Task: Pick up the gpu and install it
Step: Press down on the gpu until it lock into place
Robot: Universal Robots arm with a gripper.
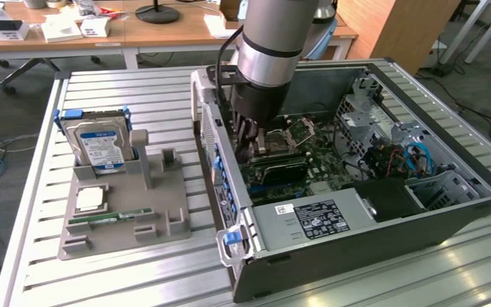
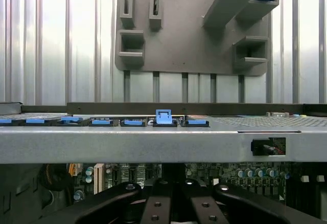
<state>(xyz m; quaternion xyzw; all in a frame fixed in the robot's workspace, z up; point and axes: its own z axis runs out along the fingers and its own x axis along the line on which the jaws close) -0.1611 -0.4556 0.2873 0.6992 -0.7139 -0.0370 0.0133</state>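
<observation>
Nearest on the slatted metal worktop: an open computer case lying on its side, with a blue latch at the front corner and a labelled grey power supply just behind it. Toward the exterior view's left, beside the case, a grey holder carrying a green memory stick standing on its long edge, a square silver processor above that, and farther back a silver hard drive with a blue-and-white label, standing upright in its slot.

Deeper inside the case, the gpu: a dark card set edge-down on the green motherboard, long side running across the board. Right at its end by the case's rear wall, the end effector, lowered from the silver-and-black arm and closed. Contact with the card likely, an actual grip on it impossible to tell.

Farthest back, wooden desks with boxes and papers.
</observation>
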